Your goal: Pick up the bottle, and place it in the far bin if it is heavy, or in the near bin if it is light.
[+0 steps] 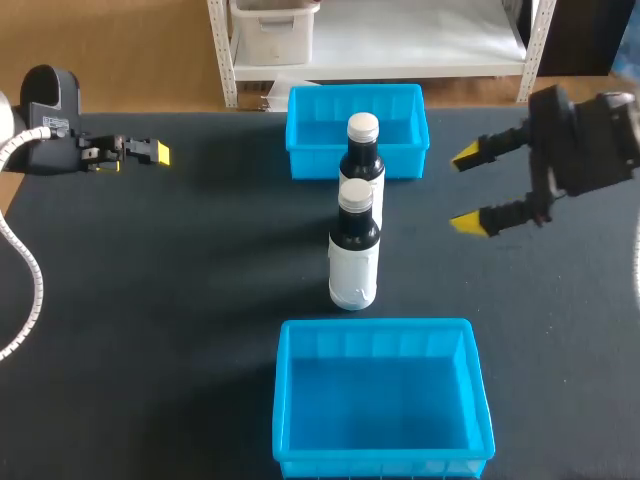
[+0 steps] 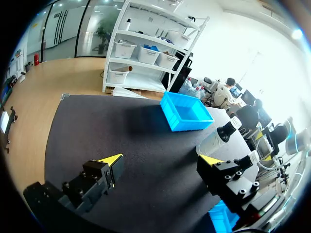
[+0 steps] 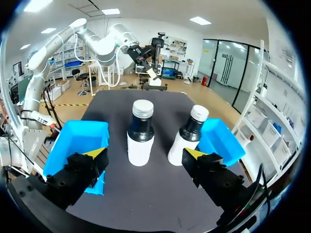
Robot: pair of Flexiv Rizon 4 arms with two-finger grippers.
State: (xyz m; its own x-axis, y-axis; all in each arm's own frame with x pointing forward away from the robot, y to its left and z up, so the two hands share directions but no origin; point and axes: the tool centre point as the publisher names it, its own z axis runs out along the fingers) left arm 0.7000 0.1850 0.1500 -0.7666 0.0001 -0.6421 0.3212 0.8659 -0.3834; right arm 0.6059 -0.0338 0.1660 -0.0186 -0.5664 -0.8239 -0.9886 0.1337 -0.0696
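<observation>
Bottle (image 1: 353,262) upright, cap skyward, beside second bottle (image 1: 362,150); left claw (image 2: 163,160), right claw (image 1: 466,190) released

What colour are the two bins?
Bright blue, both the far bin and near bin; clearest in the head view.

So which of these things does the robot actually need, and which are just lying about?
For the job: near bottle, far bottle, far bin, near bin, left gripper and right gripper, both open.
Just there: the black table, and the white shelf rack with its white tubs.
</observation>
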